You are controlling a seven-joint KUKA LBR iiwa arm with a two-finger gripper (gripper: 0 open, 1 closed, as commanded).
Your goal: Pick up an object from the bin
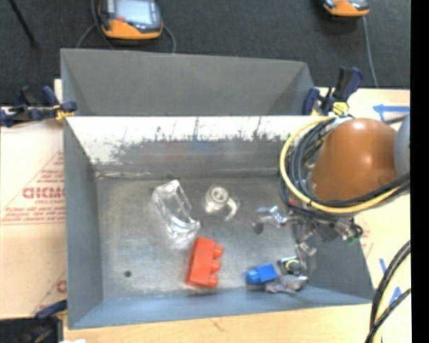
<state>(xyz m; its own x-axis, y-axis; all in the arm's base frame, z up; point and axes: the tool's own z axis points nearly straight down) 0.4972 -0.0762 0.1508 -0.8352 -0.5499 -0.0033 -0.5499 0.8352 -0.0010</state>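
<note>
- Grey bin [93, 213], lower right corner: gripper [297, 266] sits low; spread or pinched, cannot tell.
- Blue piece [260, 275] just left of it.
- Red block [204, 263] farther left.

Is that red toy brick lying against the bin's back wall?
No, the red toy brick lies close to the front wall, just below a clear plastic piece.

Grey bin [129, 252]: clear shell [175, 209], clear cup [218, 200], red block [204, 263], blue piece [260, 275] (front right)
</note>
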